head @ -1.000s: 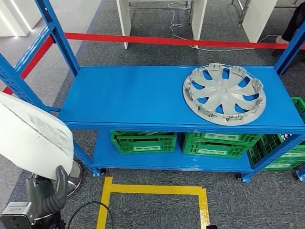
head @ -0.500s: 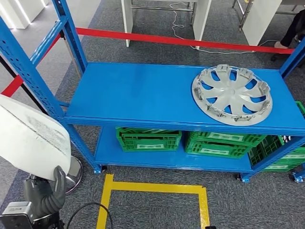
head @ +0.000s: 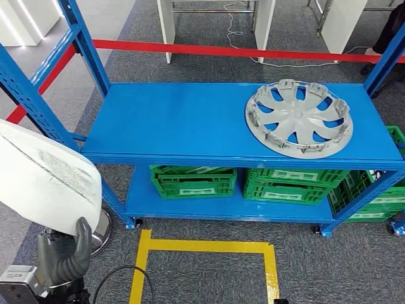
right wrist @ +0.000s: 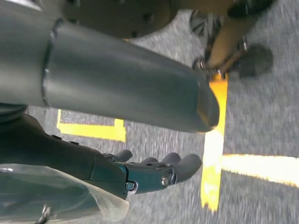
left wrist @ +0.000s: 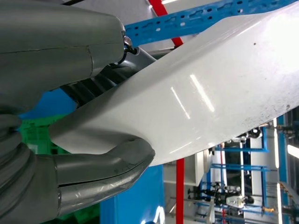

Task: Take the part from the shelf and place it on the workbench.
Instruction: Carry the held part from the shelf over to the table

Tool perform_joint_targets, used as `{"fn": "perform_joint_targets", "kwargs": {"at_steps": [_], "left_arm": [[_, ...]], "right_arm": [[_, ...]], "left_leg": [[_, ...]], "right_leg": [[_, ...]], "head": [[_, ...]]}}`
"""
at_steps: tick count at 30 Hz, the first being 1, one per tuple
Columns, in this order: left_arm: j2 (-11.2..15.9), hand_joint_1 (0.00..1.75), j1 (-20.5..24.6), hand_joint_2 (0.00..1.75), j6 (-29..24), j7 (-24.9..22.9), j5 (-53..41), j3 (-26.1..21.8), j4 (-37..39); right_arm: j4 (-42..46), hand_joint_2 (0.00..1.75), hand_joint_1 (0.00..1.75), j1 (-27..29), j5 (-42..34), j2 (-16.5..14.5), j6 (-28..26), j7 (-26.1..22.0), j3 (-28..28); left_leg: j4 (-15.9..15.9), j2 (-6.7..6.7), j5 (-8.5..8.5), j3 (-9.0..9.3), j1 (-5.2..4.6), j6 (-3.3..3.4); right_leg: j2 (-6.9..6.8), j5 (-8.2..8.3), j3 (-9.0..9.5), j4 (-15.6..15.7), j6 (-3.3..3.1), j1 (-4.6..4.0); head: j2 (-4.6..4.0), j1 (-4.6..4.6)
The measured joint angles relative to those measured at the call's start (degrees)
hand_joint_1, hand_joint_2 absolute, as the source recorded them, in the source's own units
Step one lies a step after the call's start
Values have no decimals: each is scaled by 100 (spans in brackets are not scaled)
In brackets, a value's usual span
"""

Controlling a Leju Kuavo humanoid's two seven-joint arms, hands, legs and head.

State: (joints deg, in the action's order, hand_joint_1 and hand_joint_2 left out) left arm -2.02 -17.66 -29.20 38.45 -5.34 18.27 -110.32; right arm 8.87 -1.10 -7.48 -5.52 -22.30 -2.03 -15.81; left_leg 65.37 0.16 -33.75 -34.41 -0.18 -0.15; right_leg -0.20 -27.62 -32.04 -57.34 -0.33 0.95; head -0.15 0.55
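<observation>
A: Left hand (head: 62, 256) status?
B: It gripped a white panel (head: 45, 180), thumb (left wrist: 105, 168) under its edge, darker fingers over the top. The panel rose up and out from the hand, tilted.
A: Right hand (right wrist: 148, 175)?
B: It hung over grey carpet and yellow floor tape (right wrist: 213, 144), fingers apart and nothing in them.
A: Rest of the shelf?
B: A silver hubcap (head: 299, 118) lay flat on the blue shelf (head: 191, 123), far ahead and right of the left hand. Green crates (head: 193, 182) sat on the tier below.
</observation>
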Motion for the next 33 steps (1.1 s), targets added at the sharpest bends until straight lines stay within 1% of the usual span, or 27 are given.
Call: {"fn": "perform_joint_targets", "kwargs": {"at_steps": [1,2,3,4,5,7,8,9,12,13,14,16,17,18,19,20,21,22,23,24,25,27,28,29,30,32,33], "left_arm": [[1,175,2,175,10,0,3,6,1],[1,175,2,175,22,-1,5,11,2],[2,175,2,175,33,-2,7,15,3],[2,175,3,175,41,-3,7,19,4],[3,175,5,175,48,-7,5,23,5],[3,175,25,175,55,-15,3,37,5],[3,175,36,175,58,-19,3,49,5],[4,175,44,175,62,-22,3,59,6],[7,175,45,175,82,-27,8,81,11],[6,175,48,175,90,-28,13,87,12],[5,175,53,175,96,-28,17,94,12],[3,175,56,175,103,-29,30,107,12],[3,175,55,175,104,-29,37,110,13],[3,175,55,175,105,-31,44,111,15],[3,175,55,175,105,-32,51,111,17],[3,175,55,175,106,-32,55,111,19],[3,175,55,175,107,-33,56,111,21],[3,175,55,175,107,-33,56,112,21],[3,175,56,175,107,-33,56,113,21],[3,175,58,175,107,-33,56,113,21],[2,175,60,175,108,-33,55,115,21],[2,175,61,175,108,-33,54,118,21],[2,175,59,175,106,-32,50,120,21],[3,175,57,175,102,-32,45,120,22],[5,175,55,175,96,-31,38,120,24],[10,175,52,175,75,-31,20,120,31],[13,175,52,175,66,-31,11,120,37]], "right_arm": [[0,0,0,-3,11,-2,-2,7,2],[0,0,0,-3,31,-3,-16,33,2],[0,0,0,-3,52,-3,-41,67,1],[0,0,0,-3,74,-3,-80,107,1],[0,0,0,-3,91,-3,-119,141,1],[0,0,0,-9,112,-3,-155,183,1],[0,0,0,-13,119,-3,-156,196,1],[0,0,0,-16,124,-3,-151,209,1],[-2,0,0,-7,127,-3,-130,242,1],[-3,0,0,-3,127,-3,-125,253,1],[-5,0,0,1,127,-3,-122,266,1],[-7,0,0,-1,126,-3,-117,287,1],[-7,0,0,-2,125,-3,-114,295,1],[-7,0,0,-3,125,-3,-106,299,1],[-7,0,0,-3,126,-3,-96,303,1],[-7,0,0,-3,127,-3,-84,307,1],[-6,0,0,-5,128,-3,-72,309,0],[-6,0,0,-11,131,-3,-64,311,-1],[-5,0,0,-22,132,-3,-61,310,-1],[-5,0,0,-33,133,-3,-58,309,-1],[-5,0,0,-45,134,-3,-57,308,-1],[-6,0,0,-50,135,-7,-48,307,-2],[-6,0,0,-45,143,-9,-37,309,-2],[-7,0,0,-36,155,-12,-25,311,-3],[-7,0,0,-27,168,-15,-9,313,-4],[-7,0,0,-19,191,-15,25,313,-7],[-7,0,0,-16,198,-16,41,312,-9]], "left_leg": [[384,0,-237,-114,13,-26],[700,0,-400,-190,26,-46],[854,0,-458,-191,38,-58],[751,0,-394,-69,52,-63],[431,0,-248,157,66,-64],[-484,-6,32,705,75,-51],[-780,-13,103,861,65,-33],[-929,-20,131,924,49,-8],[-911,-17,246,816,12,113],[-916,-6,307,760,14,163],[-928,6,375,690,20,209],[-927,20,498,535,13,264],[-921,22,563,447,1,275],[-912,24,629,355,-13,281],[-900,26,692,262,-26,281],[-887,27,747,175,-37,279],[-872,27,796,107,-45,272],[-855,27,838,52,-53,258],[-834,28,880,11,-63,239],[-817,31,923,-18,-70,216],[-806,36,960,-48,-73,192],[-802,40,1019,-92,-66,129],[-768,34,959,-121,-57,89],[-651,28,804,-163,-45,44],[-431,22,565,-227,-29,2],[267,18,48,-386,7,-68],[568,18,-67,-429,22,-92]], "right_leg": [[-3,38,-58,-6,-7,0],[-7,78,-120,-14,-3,0],[-10,116,-180,-23,3,0],[-11,155,-241,-33,15,2],[-9,194,-293,-42,32,4],[0,273,-366,-59,90,1],[3,315,-388,-63,128,-1],[4,356,-402,-63,169,-1],[6,449,-436,-37,283,29],[8,351,-476,-90,309,38],[11,146,-547,-239,328,42],[11,-468,-739,-875,345,39],[12,-691,-811,-1258,350,33],[12,-779,-826,-1554,351,27],[11,-731,-758,-1689,343,21],[12,-586,-589,-1610,325,15],[12,-429,-317,-1323,299,8],[11,-357,23,-895,265,-5],[11,-359,360,-430,236,-18],[13,-409,599,-63,212,-33],[15,-482,718,169,189,-48],[12,-498,688,275,130,-53],[4,-473,647,286,89,-44],[-11,-430,612,292,43,-35],[-27,-381,573,299,7,-26],[-55,-302,489,289,-28,-30],[-75,-271,459,279,-27,-31]], "head": [[0,7],[0,7],[0,7],[0,7],[0,7],[0,4],[0,3],[0,2],[0,2],[0,-7],[0,-20],[0,-54],[0,-62],[0,-66],[0,-67],[0,-66],[0,-67],[0,-66],[0,-63],[0,-63],[0,-63],[0,-66],[0,-64],[0,-56],[0,-53],[0,-38],[0,-38]]}}
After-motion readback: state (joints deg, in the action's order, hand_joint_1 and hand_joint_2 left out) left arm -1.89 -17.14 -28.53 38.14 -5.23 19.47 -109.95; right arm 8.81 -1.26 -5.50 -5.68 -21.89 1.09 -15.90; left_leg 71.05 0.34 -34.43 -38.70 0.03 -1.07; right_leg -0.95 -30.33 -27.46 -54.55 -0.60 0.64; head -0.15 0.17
